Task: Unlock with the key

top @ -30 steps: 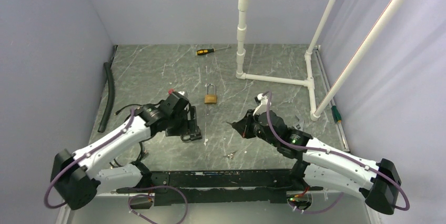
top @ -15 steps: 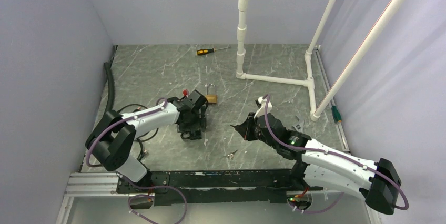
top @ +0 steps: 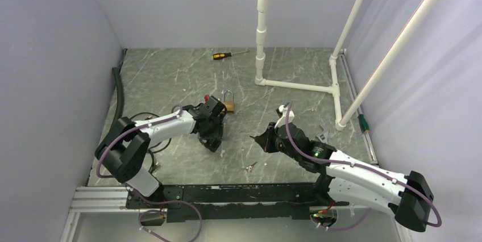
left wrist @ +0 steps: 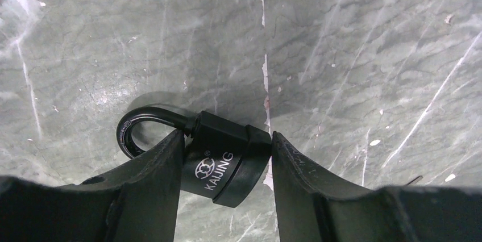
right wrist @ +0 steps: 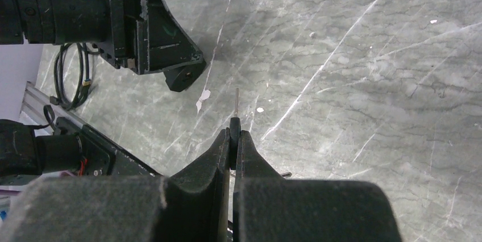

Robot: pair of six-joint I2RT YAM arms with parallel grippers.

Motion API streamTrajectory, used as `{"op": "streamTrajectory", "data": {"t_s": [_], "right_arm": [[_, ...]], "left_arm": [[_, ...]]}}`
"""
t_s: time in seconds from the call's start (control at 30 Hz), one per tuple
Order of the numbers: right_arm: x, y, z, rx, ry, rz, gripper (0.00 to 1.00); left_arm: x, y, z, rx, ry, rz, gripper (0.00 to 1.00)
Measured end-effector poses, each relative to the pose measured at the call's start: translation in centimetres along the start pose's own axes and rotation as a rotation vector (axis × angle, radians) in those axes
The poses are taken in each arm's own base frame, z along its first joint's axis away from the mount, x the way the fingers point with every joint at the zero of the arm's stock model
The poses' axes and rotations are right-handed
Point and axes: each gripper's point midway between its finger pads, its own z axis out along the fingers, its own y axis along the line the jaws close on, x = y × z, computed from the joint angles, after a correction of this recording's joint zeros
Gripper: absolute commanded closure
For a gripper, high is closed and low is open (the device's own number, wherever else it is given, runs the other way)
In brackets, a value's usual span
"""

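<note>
My left gripper [left wrist: 227, 135] is shut on a black padlock [left wrist: 224, 162] marked KAIJING, gripping its body from both sides, with the shackle [left wrist: 133, 125] pointing left, low over the table. In the top view this gripper [top: 214, 135] is left of centre. My right gripper [right wrist: 234, 124] is shut on a key [right wrist: 236, 105]. The key's black head sits between the fingers and its thin blade points toward the padlock [right wrist: 183, 79]. In the top view the right gripper [top: 261, 138] is a short way right of the left one.
A brass padlock [top: 228, 105] lies just behind the left gripper. A loose key [top: 249, 167] lies near the front rail. A yellow screwdriver [top: 223, 55] lies at the back. A white pipe frame [top: 295, 86] is at the right and a black hose [top: 118, 103] at the left.
My left arm has swung round and its gripper has turned, shifted slightly right, come down and shut on the black padlock. My right gripper has stayed almost in place with the key.
</note>
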Motion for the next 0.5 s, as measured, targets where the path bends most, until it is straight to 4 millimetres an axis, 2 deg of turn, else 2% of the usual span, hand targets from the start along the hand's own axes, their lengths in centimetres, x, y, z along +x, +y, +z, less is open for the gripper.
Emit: {"op": "streamTrajectory", "data": {"t_s": [0.23, 0.37, 0.5], "right_arm": [[0.4, -0.3, 0.1, 0.005, 0.007, -0.002, 1.00], [0.5, -0.3, 0.1, 0.005, 0.010, -0.002, 1.00], [0.6, -0.5, 0.1, 0.007, 0.013, -0.002, 1.00]], "left_arm": [[0.9, 0.1, -1.0, 0.069, -0.014, 0.068, 0.47], [0.8, 0.0, -1.8, 0.090, -0.027, 0.106, 0.34], [0.7, -0.2, -2.2, 0.105, -0.033, 0.124, 0.30]]}}
